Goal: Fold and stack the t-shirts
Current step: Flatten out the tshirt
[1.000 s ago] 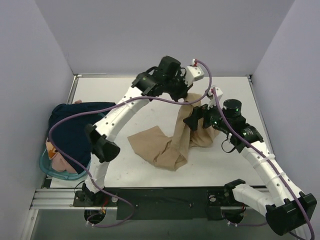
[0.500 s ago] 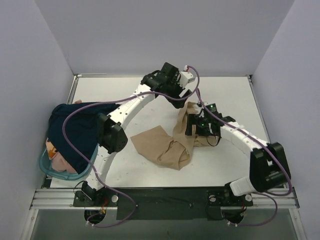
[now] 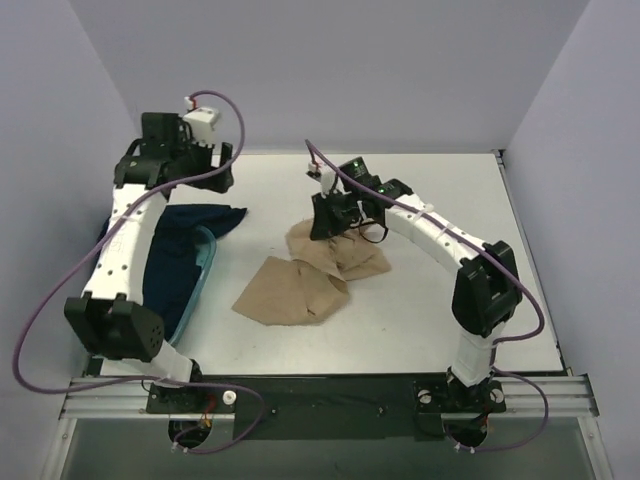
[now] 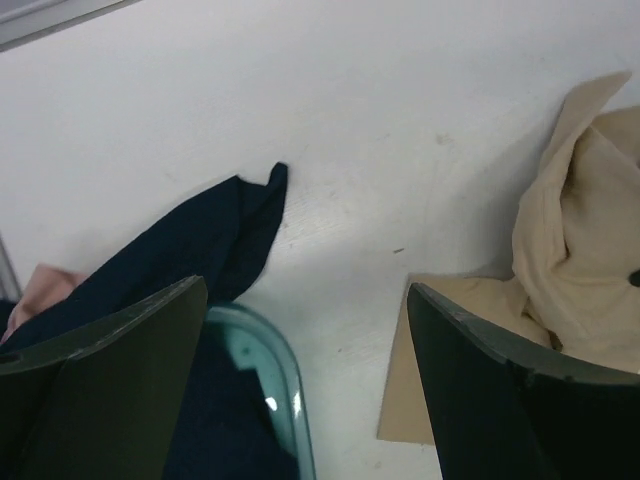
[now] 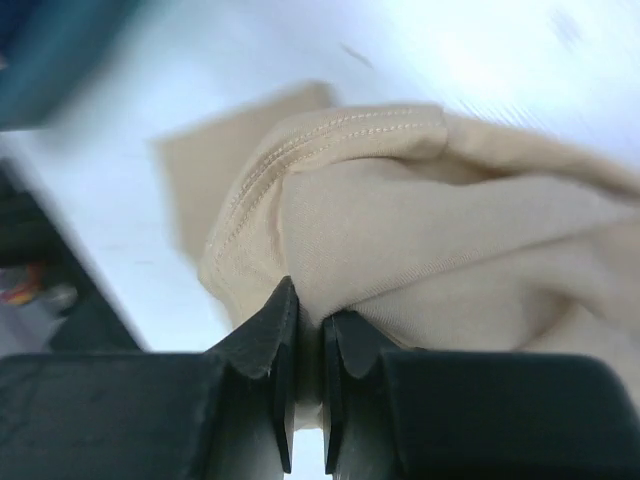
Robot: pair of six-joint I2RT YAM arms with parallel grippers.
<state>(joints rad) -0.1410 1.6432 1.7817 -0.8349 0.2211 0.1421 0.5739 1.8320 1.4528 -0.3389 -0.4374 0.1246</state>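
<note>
A tan t-shirt lies crumpled on the white table, flat at the front and bunched at the back. My right gripper is shut on a fold of that bunched part; the right wrist view shows the cloth pinched between the jaws. A dark navy t-shirt drapes over the teal basket at the left. My left gripper hangs high above the basket's far side, open and empty. A bit of pinkish cloth shows beside the navy shirt.
Grey walls close in the table on the left, back and right. A purple cable loops off each arm. The basket rim sits below the left fingers, with the tan shirt's edge to the right.
My left gripper opened, let go of the tan shirt and swung left over the basket. My right gripper closed on the shirt, and the lifted cloth dropped onto the table.
</note>
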